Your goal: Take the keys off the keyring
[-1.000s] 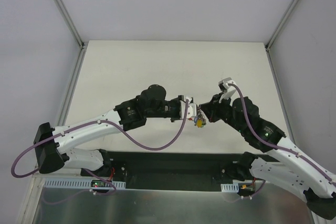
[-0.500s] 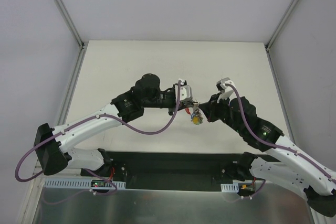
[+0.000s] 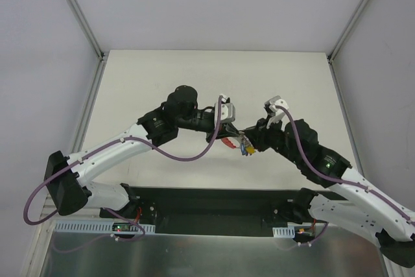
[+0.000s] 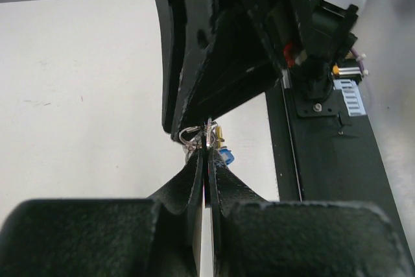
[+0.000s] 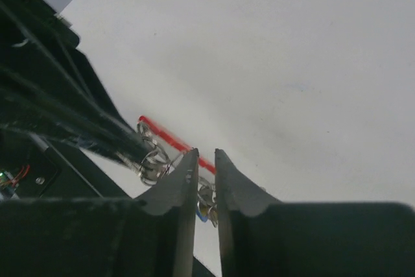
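Two arms reach in from the near corners and meet above the near middle of the table [image 3: 194, 76], both clear of its surface. The left arm runs up from its base, bends at a high elbow and points its wrist rightward and slightly toward the near edge. The right arm stretches leftward and away from its base, its forearm angled toward the left arm's. The left claw [image 3: 235, 137] has its fingers [image 4: 198, 180] pressed tight together, and their tip nips the thin wire loops of the keyring [image 5: 153, 159]. The keys [image 3: 245, 149] hang in a small bunch just below and to the right of that tip, in the air between the two claws. Red shows on the bunch's left side, with yellow and blue lower down. The right claw [image 3: 251, 141] sits right against the bunch from the right. Its wrist view shows its fingers [image 5: 185, 180] parted by only a narrow slit, with the tips just beside the ring loops. Bits of the keys, one blue, are visible through that slit, and the fingers do not seem to clamp them.
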